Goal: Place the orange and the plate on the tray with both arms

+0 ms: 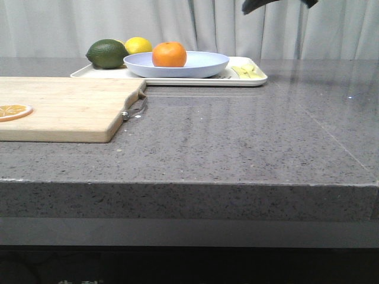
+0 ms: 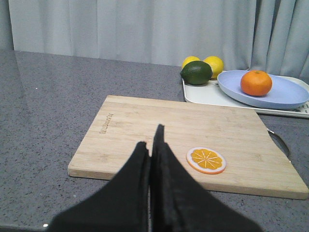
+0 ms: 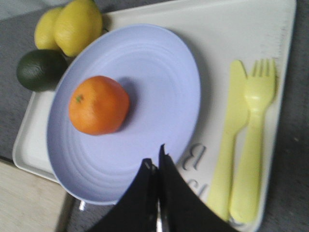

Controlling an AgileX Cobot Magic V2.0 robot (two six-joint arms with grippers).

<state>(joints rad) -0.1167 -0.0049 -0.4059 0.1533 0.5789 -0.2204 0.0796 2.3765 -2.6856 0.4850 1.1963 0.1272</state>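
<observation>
The orange point(image 1: 169, 54) lies in the lavender-blue plate point(image 1: 204, 65), and the plate rests on the cream-white tray point(image 1: 251, 80) at the back of the table. All three also show in the right wrist view: orange point(image 3: 98, 105), plate point(image 3: 154, 82), tray point(image 3: 212, 29). My right gripper point(image 3: 156, 157) is shut and empty, high up to the right of the plate; only a dark part of that arm point(image 1: 260, 5) shows at the top of the front view. My left gripper point(image 2: 150, 140) is shut and empty, in front of the wooden cutting board point(image 2: 145, 130), well apart from the tray point(image 2: 203, 94).
A dark green avocado point(image 1: 107, 53) and a yellow lemon point(image 1: 138, 45) sit on the tray's left part. A yellow plastic knife point(image 3: 227, 140) and fork point(image 3: 253, 135) lie on its right part. An orange slice point(image 2: 206, 160) lies on the cutting board, whose metal handle point(image 1: 135, 109) faces right.
</observation>
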